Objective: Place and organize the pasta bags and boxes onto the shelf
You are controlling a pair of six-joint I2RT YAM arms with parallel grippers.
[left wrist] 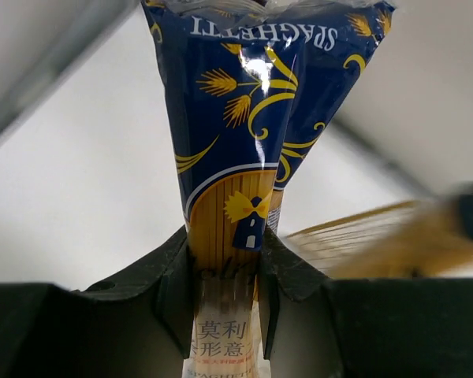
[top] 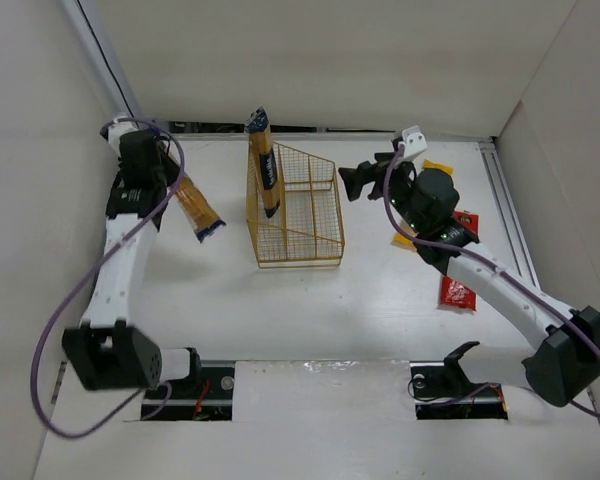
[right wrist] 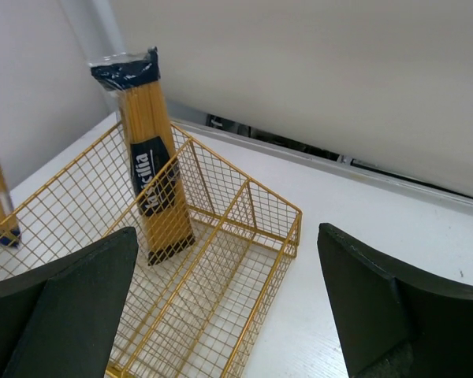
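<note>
My left gripper (top: 178, 190) is shut on the tan spaghetti pack with the blue end (top: 202, 212) and holds it slanted above the table, left of the shelf. In the left wrist view the jaws (left wrist: 225, 268) clamp the pack (left wrist: 252, 142). The gold wire shelf (top: 320, 262) stands mid-table. The tan pack with black ends (top: 264, 165) stands upright in its back-left compartment, as the right wrist view (right wrist: 150, 173) also shows. My right gripper (top: 353, 183) is open and empty right of the shelf, facing it (right wrist: 227, 236). The shelf rim (right wrist: 276, 201) lies in front of its fingers.
The pack with red ends (top: 458, 293) and the yellow pack (top: 437, 166) lie on the table at the right, partly hidden under my right arm. White walls enclose the table on the left, back and right. A rail runs along the right edge (top: 507, 215).
</note>
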